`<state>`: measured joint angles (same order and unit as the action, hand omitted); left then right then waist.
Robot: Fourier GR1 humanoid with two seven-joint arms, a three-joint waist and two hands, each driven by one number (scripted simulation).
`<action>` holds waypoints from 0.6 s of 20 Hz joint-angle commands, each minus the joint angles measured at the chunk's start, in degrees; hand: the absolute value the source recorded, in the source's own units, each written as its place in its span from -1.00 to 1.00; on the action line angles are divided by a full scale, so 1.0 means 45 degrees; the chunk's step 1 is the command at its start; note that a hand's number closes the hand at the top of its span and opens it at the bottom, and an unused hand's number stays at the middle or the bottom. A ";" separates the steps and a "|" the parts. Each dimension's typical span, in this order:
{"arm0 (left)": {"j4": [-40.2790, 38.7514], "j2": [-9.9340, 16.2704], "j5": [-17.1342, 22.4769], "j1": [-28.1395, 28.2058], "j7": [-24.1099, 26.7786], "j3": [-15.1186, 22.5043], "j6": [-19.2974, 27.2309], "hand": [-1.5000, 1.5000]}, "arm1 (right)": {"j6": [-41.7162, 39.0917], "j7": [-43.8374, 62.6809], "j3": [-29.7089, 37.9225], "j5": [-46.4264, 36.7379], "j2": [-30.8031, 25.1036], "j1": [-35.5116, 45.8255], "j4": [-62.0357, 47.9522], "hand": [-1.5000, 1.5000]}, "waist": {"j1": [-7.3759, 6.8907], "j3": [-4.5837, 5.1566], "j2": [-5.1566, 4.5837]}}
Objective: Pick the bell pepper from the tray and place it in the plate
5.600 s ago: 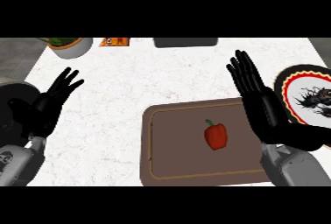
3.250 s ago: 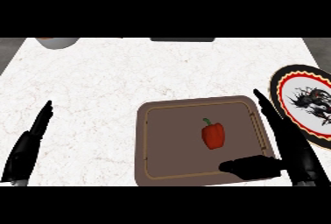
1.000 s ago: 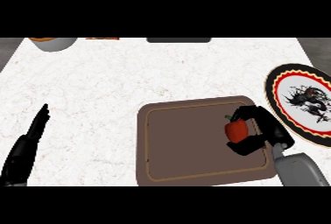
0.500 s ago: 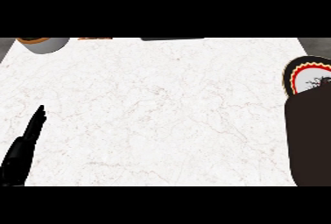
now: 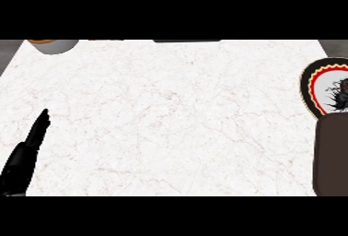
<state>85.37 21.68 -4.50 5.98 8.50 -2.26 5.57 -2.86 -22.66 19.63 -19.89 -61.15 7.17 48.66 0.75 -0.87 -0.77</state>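
The white, faintly veined worktop (image 5: 170,120) fills almost the whole head view. At the lower left edge the left hand (image 5: 27,150) comes in from below, black, its fingers straight and held together, pointing up and a little to the right; it is open, holds nothing, and rests there well apart from everything else.

At the right edge the plate (image 5: 325,87) shows only in part: a cream rim with a red and black band and a dark figure toward its middle, the rest cut off by the view's border. Just below it, overlapping the plate's lower rim, sits the tray (image 5: 333,156), dark brown with a rounded corner, also cut by the right and lower edges, so that only its left strip shows.

The bell pepper cannot be seen anywhere in this view; the visible strip of tray is plain brown, and the visible part of the plate carries what seems to be only its own pattern. The right hand is likewise out of view, so its state cannot be told.

Along the far edge stand a grey plant pot with an orange-brown rim (top left) and a dark flat object (image 5: 187,41) near the middle, both cropped.
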 commanded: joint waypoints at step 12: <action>-0.0011 0.0002 -0.0266 -0.0831 -0.0575 0.0242 -0.0339 0.00 | -0.2726 -0.7970 0.1434 0.1351 -0.1806 0.2580 -0.4365 1.00 | -0.0623 0.0137 0.0050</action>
<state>84.49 21.27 -5.56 4.09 8.17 -1.23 4.72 -10.59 -52.52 27.20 -13.40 -68.10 14.46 32.44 -1.35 -0.38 -0.56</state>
